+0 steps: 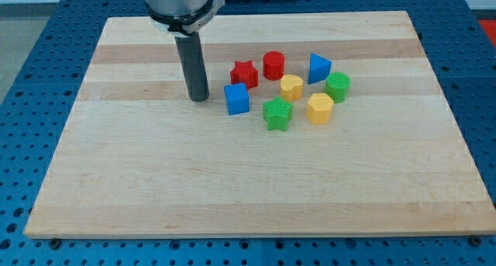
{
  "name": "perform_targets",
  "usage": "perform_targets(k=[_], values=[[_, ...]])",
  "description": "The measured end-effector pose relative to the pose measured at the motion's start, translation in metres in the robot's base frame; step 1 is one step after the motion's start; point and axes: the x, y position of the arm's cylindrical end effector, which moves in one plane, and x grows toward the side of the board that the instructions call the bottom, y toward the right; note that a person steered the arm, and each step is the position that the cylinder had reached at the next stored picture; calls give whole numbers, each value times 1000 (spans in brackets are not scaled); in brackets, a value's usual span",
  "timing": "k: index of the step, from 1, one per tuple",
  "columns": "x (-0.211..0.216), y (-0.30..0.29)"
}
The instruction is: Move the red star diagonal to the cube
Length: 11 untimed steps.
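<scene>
The red star (244,73) lies on the wooden board, just above and slightly right of the blue cube (237,98), nearly touching its upper right corner. My tip (199,98) rests on the board to the left of the blue cube, with a small gap between them, and lower left of the red star. The rod stands upright.
A red cylinder (273,65) sits right of the star. A yellow heart-like block (291,87), a blue triangular block (318,67), a green cylinder (338,87), a yellow hexagon (319,108) and a green star (277,114) cluster to the right. The board (155,181) has blue perforated table around it.
</scene>
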Motion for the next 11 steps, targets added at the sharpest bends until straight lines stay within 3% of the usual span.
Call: perform_targets(k=[2,6,11], values=[[0,10],[1,87],[-79,69]])
